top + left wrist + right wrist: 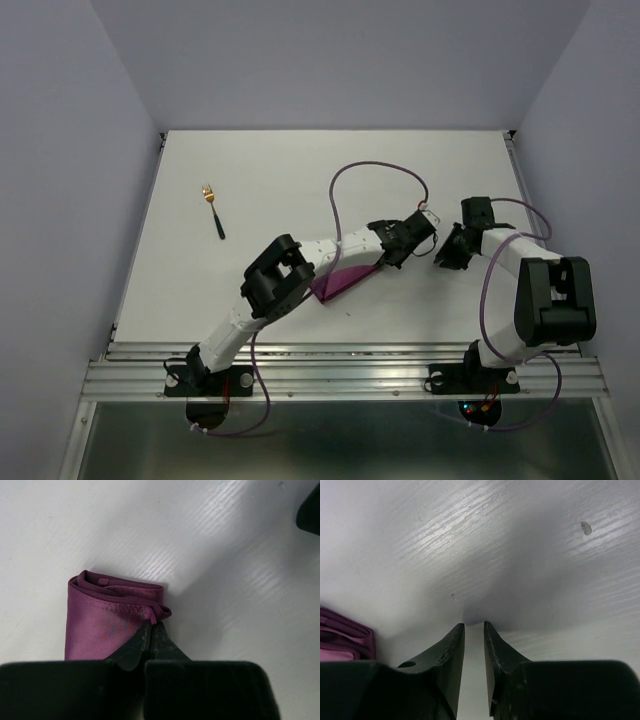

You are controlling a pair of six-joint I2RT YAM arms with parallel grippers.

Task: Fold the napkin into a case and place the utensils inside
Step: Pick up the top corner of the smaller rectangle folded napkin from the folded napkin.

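The left gripper (151,626) clamped the limp, slick-looking napkin (100,625) at its folded corner; the right gripper (474,626) beside it stood slightly parted, empty.

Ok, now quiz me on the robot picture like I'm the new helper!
1. What does the left end effector pinch? A) a knife B) the napkin C) nothing
2. True or false: the fork lies on the table, apart from the napkin.
3. Fill in: the ___ end effector holds nothing.
Key: 1 B; 2 true; 3 right, the right end effector.
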